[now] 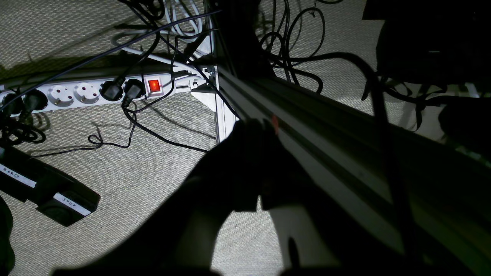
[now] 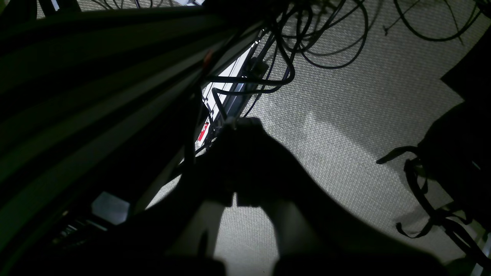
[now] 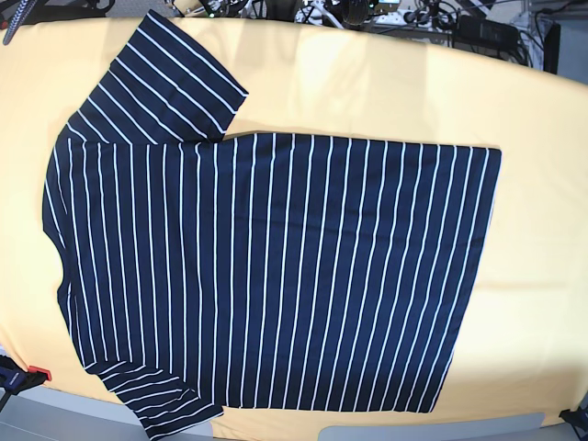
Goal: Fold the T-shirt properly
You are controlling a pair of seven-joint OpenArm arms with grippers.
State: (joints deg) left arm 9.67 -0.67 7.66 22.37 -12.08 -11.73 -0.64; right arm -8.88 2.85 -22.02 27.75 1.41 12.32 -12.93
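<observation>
The T-shirt (image 3: pixel 266 276) is lying flat and fully spread on the yellow table (image 3: pixel 542 230). Its collar side is pointing to the left of the base view and its hem to the right. One sleeve is reaching toward the far left corner, and the other is lying at the near edge, a little over it. No fold is showing anywhere in the cloth, so I judge that the task is not yet begun: both sleeves and the whole body are waiting to be folded.

Neither arm is appearing over the table. The left gripper (image 1: pixel 259 168) is hanging beside the table frame (image 1: pixel 345 126), above the carpet (image 1: pixel 145 180), near a white power strip (image 1: pixel 92 92) and cables. Its jaws are closed together and holding nothing. The right gripper (image 2: pixel 234 168) is hanging the same way over the carpet on the other side, also closed and empty. Both are looking very dark in the wrist views.
</observation>
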